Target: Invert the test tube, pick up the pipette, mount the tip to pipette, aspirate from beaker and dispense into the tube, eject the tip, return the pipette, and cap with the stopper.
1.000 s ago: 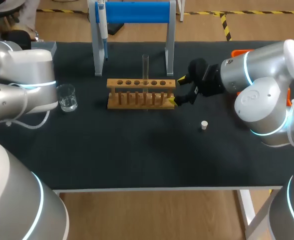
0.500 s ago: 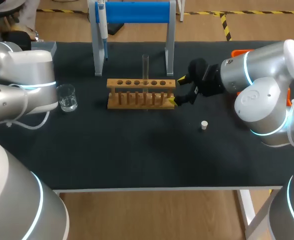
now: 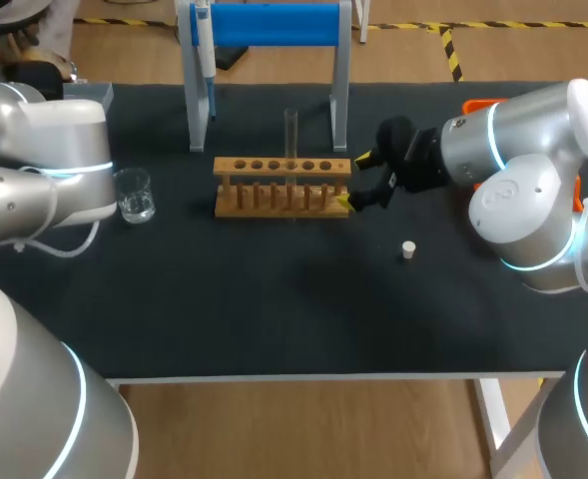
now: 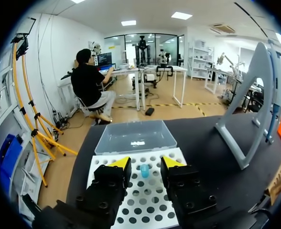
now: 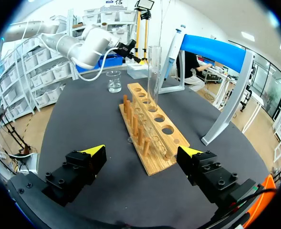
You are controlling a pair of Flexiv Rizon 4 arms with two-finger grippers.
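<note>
The right gripper (image 5: 142, 151) has its fingers wide open. The rack (image 5: 150, 129) sits just ahead between them, with the tube (image 5: 153, 71) standing in it — likely lined up for a grab. The left gripper (image 4: 142, 164) is open too — a blue tip (image 4: 144, 170) stands just ahead between its fingers.

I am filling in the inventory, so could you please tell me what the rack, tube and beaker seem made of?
Rack: apparently bare light wood, matte, going by its tan colour and dowel pegs. Tube: clear and smooth, glass or plastic; the look leaves it open. Beaker: transparent with bright glints, probably glass.
</note>
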